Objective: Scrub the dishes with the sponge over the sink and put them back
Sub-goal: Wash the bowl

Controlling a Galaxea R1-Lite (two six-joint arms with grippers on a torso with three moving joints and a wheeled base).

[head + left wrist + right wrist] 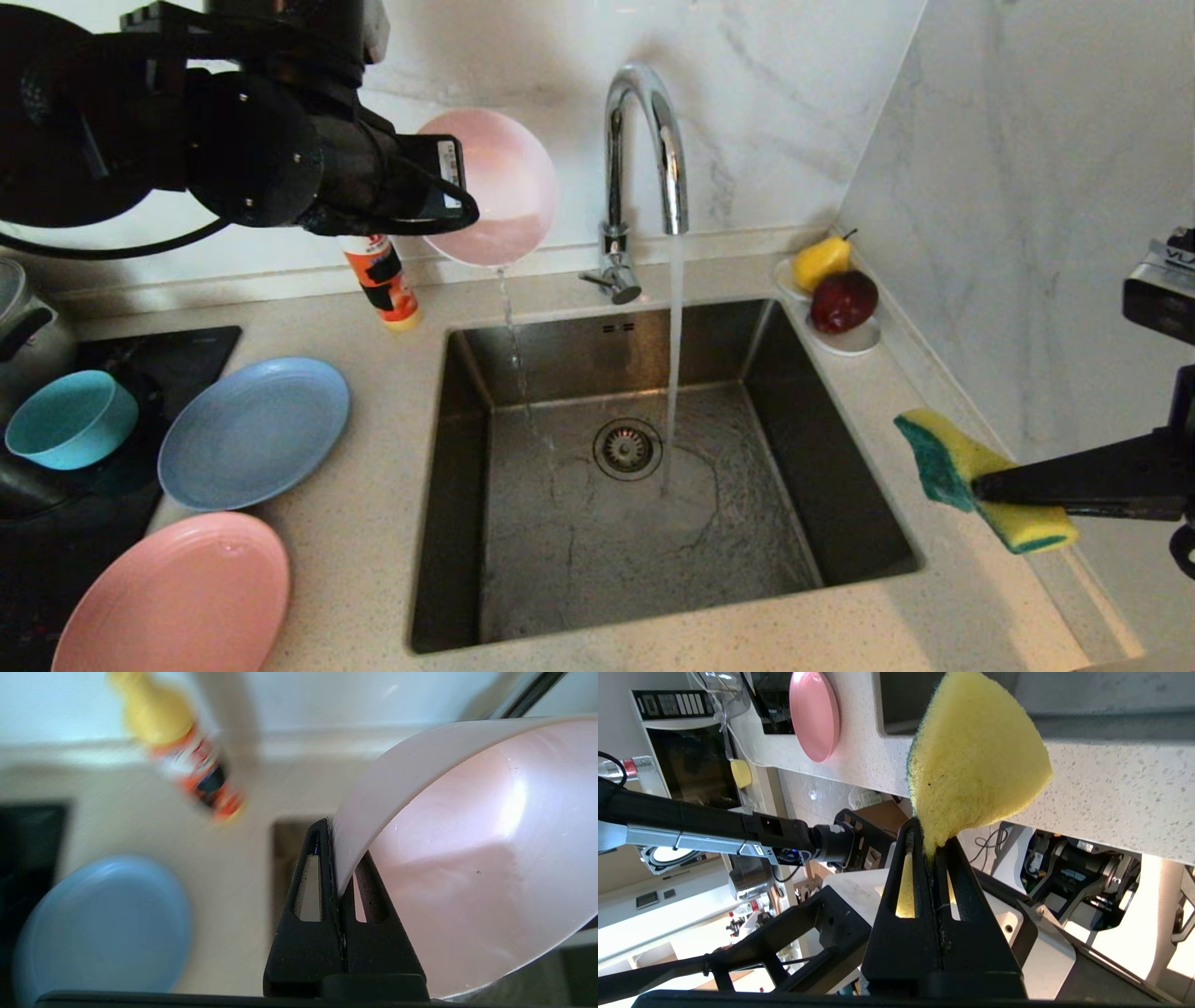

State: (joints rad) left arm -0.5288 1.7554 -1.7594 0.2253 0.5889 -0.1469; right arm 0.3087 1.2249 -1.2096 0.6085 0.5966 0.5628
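Observation:
My left gripper (334, 835) is shut on the rim of the pale pink bowl (495, 187), one finger inside and one outside. It holds the bowl tilted high over the sink's (803, 439) back left corner, and a thin stream of water runs out of it into the basin. My right gripper (978, 487) is shut on the yellow and green sponge (957, 457), held over the counter right of the sink. The teal bowl (70, 420), blue plate (252, 431) and pink plate (173, 597) rest left of the sink.
The chrome faucet (644, 140) is running water near the drain (627, 448). An orange detergent bottle (383, 285) stands behind the sink's left corner. A small dish of fruit (845, 341) sits back right by the wall. A black cooktop (168, 350) and a pot (19, 308) are at far left.

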